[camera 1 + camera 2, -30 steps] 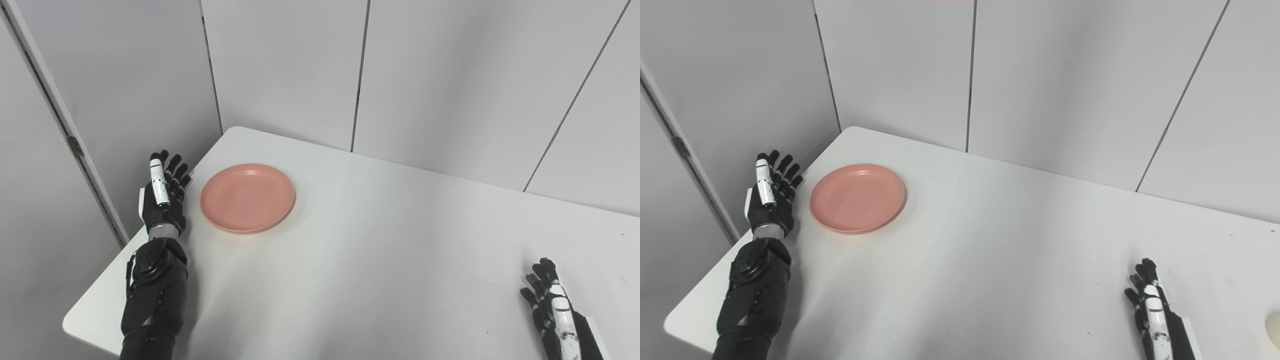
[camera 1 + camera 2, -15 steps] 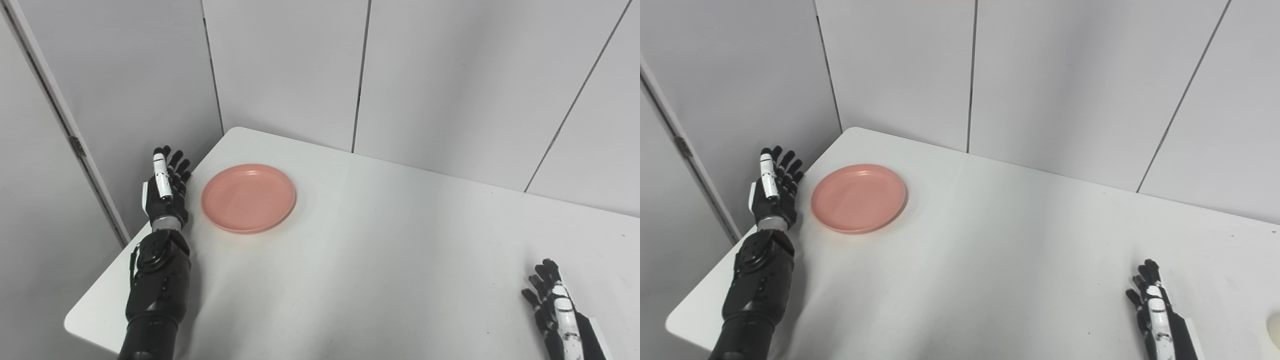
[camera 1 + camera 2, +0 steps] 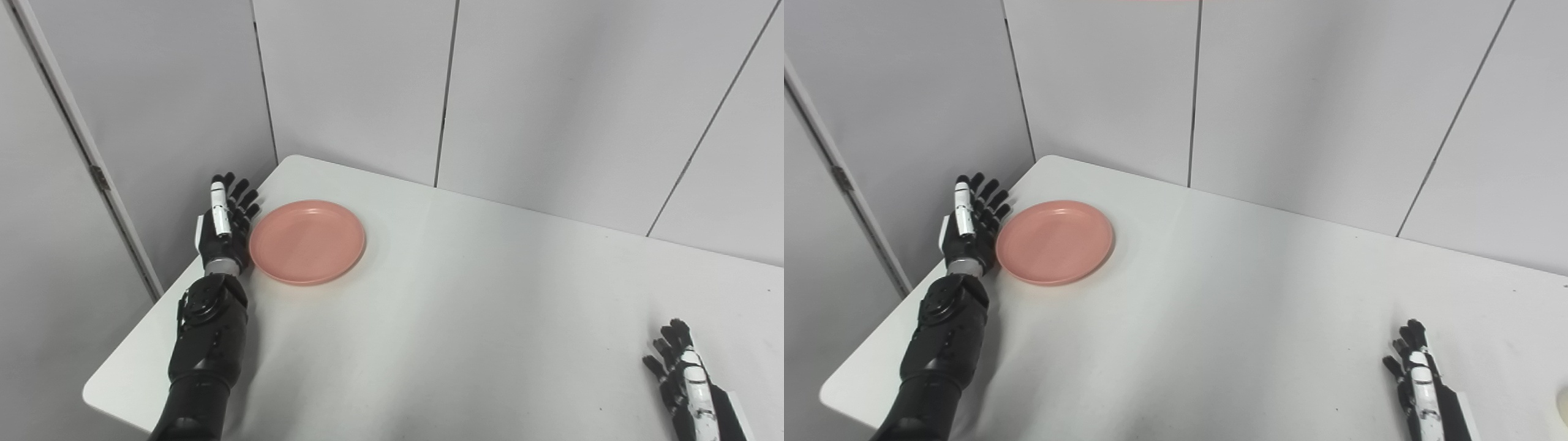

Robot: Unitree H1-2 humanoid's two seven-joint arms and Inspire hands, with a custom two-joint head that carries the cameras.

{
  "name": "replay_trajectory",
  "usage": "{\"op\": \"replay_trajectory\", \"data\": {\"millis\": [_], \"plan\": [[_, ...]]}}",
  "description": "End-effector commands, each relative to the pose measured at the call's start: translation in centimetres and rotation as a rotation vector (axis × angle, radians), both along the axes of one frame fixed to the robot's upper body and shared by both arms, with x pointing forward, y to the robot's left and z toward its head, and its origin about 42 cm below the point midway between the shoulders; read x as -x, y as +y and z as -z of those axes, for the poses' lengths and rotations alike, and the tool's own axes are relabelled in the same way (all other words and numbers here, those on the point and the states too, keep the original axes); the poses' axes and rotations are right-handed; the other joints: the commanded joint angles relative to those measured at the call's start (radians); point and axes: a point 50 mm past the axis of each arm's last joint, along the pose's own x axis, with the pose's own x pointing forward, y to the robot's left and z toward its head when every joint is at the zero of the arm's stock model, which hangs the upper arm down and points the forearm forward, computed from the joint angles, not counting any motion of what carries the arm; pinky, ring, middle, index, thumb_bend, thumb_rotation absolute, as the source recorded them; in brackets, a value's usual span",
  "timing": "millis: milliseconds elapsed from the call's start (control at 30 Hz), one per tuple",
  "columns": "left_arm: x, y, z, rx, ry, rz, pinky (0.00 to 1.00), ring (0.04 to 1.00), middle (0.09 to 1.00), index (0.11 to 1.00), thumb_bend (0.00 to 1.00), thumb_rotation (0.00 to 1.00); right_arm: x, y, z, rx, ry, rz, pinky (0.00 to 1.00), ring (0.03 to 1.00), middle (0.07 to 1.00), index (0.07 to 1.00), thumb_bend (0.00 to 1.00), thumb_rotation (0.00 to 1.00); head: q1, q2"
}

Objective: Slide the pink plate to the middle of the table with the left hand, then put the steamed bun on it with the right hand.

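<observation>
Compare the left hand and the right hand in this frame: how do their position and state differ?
The left hand is at the table's far left edge, right beside the pink plate; the right hand is at the near right, with a pale round object to its right. The left hand shows fully; the right is partly cut off by the frame. Both are open and hold nothing.

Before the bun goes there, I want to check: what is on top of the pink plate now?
Nothing lies on the pink plate; its whole inner surface shows bare. The left robot hand stands open at its left rim. What is under the plate is covered by the plate itself.
</observation>
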Motion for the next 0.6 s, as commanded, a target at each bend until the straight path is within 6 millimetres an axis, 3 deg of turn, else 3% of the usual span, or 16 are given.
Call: {"op": "replay_trajectory", "data": {"millis": [0,567], "plan": [[0.0,-1.5,1.7,0.041,0.069,0.043,0.92,0.895,0.91,0.912,0.43,1.0,0.3,-0.5,0.0,0.013,0.03,0.026,1.0,1.0,1.0,1.0,0.08,1.0,-0.002,0.001],[-0.6,-3.6,2.5,0.05,0.079,0.153,0.91,0.894,0.908,0.909,0.44,1.0,0.5,0.1,-0.2,0.015,0.023,0.028,1.0,1.0,1.0,1.0,0.04,1.0,-0.031,0.005]]}}
